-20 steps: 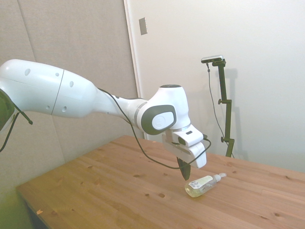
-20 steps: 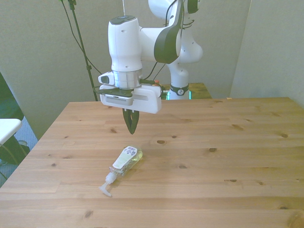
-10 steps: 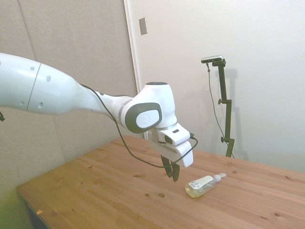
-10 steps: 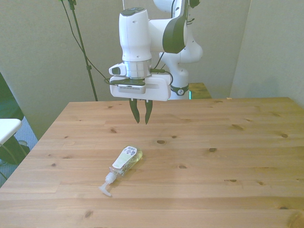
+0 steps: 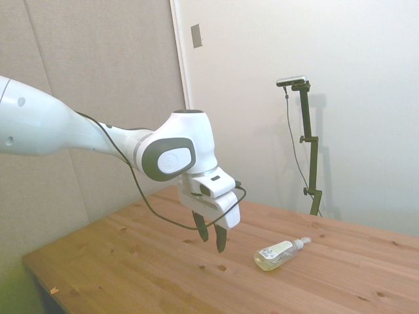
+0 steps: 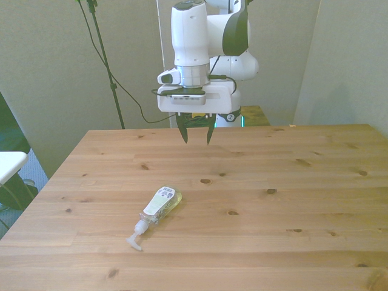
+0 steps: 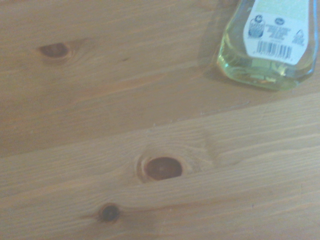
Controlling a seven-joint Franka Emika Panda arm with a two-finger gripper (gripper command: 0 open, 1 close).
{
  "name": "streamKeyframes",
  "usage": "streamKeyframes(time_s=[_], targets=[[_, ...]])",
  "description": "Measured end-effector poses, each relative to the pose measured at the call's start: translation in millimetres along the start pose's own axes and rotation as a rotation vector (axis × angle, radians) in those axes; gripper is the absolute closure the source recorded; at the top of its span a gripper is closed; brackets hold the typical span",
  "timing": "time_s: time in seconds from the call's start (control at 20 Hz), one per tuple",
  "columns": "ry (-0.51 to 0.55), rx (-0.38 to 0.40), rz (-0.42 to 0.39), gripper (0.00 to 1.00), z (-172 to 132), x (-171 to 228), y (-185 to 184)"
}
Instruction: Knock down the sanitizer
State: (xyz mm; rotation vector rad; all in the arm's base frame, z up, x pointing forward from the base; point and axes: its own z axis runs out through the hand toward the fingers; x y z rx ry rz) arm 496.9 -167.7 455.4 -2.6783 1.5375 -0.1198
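Observation:
The sanitizer (image 6: 159, 206) lies flat on its side on the wooden table (image 6: 291, 200), its white pump nozzle toward the table's near edge in the front view. In the side view the sanitizer (image 5: 277, 254) rests to the right of my gripper (image 5: 210, 239). My gripper (image 6: 196, 133) hangs open and empty above the table, well behind the bottle and toward the front view's right of it. The wrist view catches only the bottle's base, the sanitizer (image 7: 267, 45) with its label and barcode.
Dark knots mark the table's planks near the bottle (image 6: 205, 180). A black cable loops from my wrist. A white object (image 6: 9, 165) and a dark shape sit off the table at the front view's left.
My gripper rose and drew back from the lying sanitizer, toward the front view's right, and its fingers went from shut to open. The bottle has not moved.

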Motion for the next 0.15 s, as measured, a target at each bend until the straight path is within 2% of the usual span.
streamKeyframes(time_s=[0.15], targets=[[-0.003,-0.002,-0.018,0.00,-1,-16,5]])
